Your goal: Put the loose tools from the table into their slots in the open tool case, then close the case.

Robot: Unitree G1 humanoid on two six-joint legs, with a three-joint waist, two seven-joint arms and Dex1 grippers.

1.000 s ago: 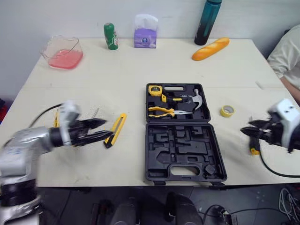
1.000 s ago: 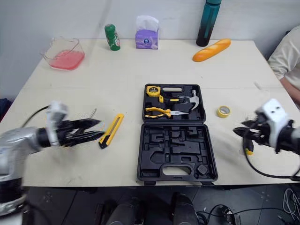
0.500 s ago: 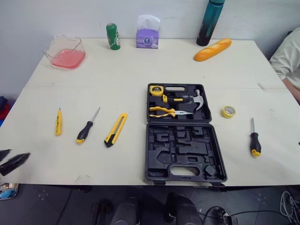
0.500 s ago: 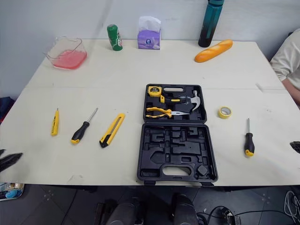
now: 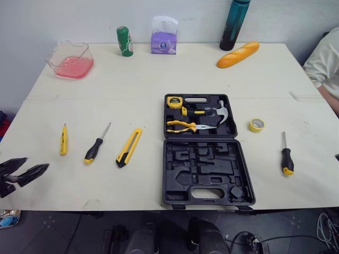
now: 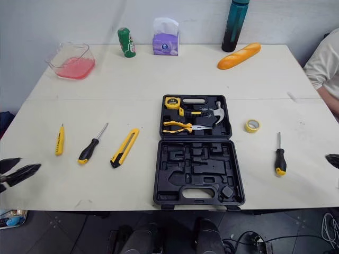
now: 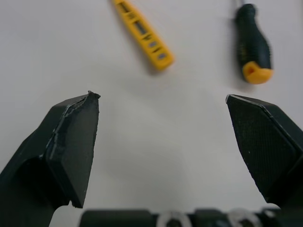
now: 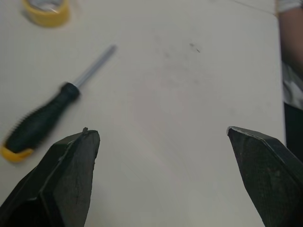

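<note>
**Fig.** Table [image 5: 132, 79] w/ open case [image 5: 172, 177] at centre (hammer [image 5: 212, 111], pliers [image 5: 183, 125], tape measure [image 5: 174, 101] seated in far half). L gripper [image 7: 161, 97], R gripper [image 8: 159, 131]: jaws wide apart, empty. L of case: knife [image 5: 130, 147], screwdriver [image 5: 95, 149], yellow tester [image 5: 63, 142]. R of case: second screwdriver [image 5: 286, 157], tape roll [image 5: 257, 125].

A wide, pale cream rectangular table [image 5: 132, 79] takes up most of the scene. Its matte top is lightly scuffed and is crossed from side to side by a thin seam [image 5: 106, 98] about a third of the way in from the far edge. Just behind the far edge rises a plain off-white wall [image 5: 63, 18], bare and smooth. Below the near edge lies a dark grey floor [image 5: 69, 233], with a loose tangle of cables [image 5: 324, 233] towards the right corner. The light is soft and even, leaving only short, faint shadows on the table.
</note>
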